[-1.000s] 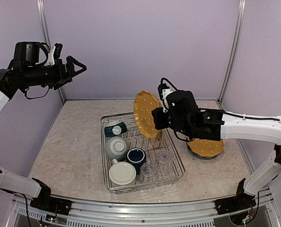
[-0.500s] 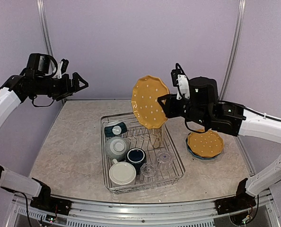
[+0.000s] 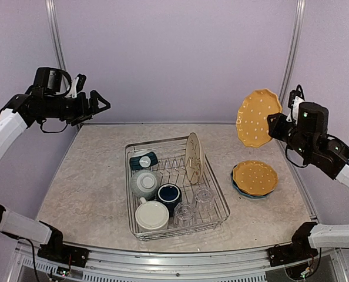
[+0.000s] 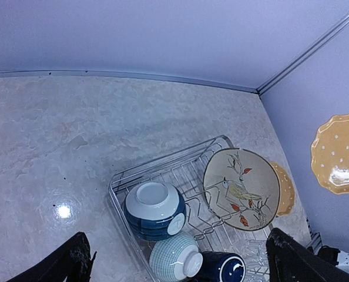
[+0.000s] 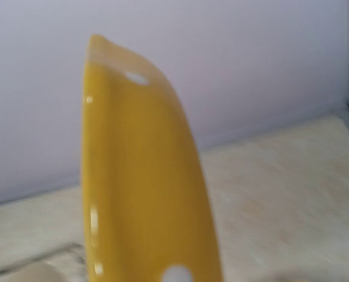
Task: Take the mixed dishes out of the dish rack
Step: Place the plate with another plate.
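The right claw (image 3: pixel 275 126) grips a yellow plate (image 3: pixel 257 117) by its edge, upright in the air above the plate stack (image 3: pixel 255 178) on the worktop (image 3: pixel 92 176), right of the rack (image 3: pixel 180 230). The left claw (image 3: pixel 101 101) hangs open, high on the left, well apart from the rack.

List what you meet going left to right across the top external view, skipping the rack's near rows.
left gripper → small teal bowl → cream floral plate → airborne yellow dotted plate
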Available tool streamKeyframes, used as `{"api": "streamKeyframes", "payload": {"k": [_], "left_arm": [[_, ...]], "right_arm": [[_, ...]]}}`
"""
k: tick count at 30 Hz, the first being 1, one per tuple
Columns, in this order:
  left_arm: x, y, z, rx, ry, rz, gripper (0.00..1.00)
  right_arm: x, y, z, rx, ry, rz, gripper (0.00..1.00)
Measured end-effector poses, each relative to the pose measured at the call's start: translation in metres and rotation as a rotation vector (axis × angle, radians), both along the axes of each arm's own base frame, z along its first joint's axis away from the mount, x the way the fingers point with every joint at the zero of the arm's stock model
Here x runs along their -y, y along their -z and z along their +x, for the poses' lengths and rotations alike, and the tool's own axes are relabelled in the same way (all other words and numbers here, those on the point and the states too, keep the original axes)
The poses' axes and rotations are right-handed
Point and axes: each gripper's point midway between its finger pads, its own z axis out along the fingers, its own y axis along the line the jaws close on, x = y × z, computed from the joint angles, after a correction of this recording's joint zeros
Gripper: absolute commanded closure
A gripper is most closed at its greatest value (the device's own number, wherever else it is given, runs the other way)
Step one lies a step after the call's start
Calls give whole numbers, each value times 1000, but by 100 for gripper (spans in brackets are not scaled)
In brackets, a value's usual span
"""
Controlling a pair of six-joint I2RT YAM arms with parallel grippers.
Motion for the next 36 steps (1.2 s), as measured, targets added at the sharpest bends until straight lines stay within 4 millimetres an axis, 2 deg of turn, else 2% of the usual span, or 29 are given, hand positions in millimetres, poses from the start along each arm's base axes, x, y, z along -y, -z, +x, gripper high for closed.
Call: {"api": "streamKeyframes", "payload": {"k": [4, 8, 10, 14, 24, 36], "left_arm": [[2, 4, 1, -13, 11, -5, 1], [5, 8, 1, -25, 25, -11, 1], [6, 9, 1, -28, 28, -12, 1], [7, 9, 0, -31, 38, -18, 1], [12, 12, 1, -41, 56, -32, 1], [14, 18, 4, -63, 63, -35, 1]], "right_arm": [[43, 54, 7, -129, 83, 10, 100], [72, 117, 7, -273, 104, 85, 100], [85, 151, 3, -357, 106, 156, 100], [95, 187, -4, -451, 92, 268, 100], [80, 192, 2, -435, -65, 450, 100], [80, 225, 6, -548, -151, 491, 100]]}}
